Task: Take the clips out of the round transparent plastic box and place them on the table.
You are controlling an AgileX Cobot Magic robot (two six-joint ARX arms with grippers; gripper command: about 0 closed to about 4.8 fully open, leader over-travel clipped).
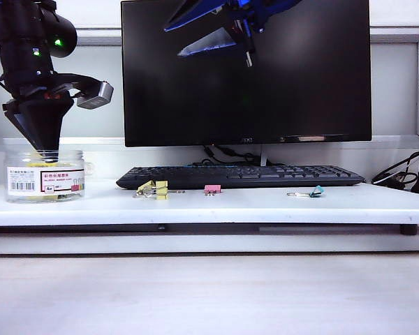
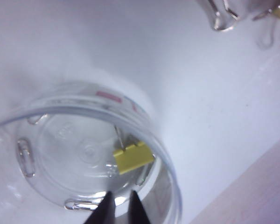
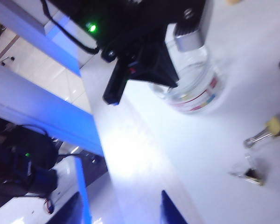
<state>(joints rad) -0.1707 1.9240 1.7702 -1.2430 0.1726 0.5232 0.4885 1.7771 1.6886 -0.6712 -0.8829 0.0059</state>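
The round transparent plastic box [image 1: 45,178] stands on the left of the white table [image 1: 265,206]. My left gripper [image 1: 47,151] points straight down into its mouth. In the left wrist view its fingertips [image 2: 108,207] stand a narrow gap apart with nothing between them, and one yellow clip [image 2: 133,156] lies on the box's floor [image 2: 74,154] just beyond them. Two yellow clips [image 1: 153,189] lie on the table in front of the keyboard. My right gripper [image 1: 209,31] hangs high before the monitor, part open and empty, its fingers [image 3: 170,207] a few centimetres apart.
A black keyboard [image 1: 241,176] and a monitor [image 1: 244,77] stand behind the clips. A pink clip [image 1: 212,189] and a teal clip [image 1: 314,192] lie on the table to the right. Cables [image 1: 405,174] sit at the far right. Below the table's front edge is a pale wood-grain surface [image 1: 209,293].
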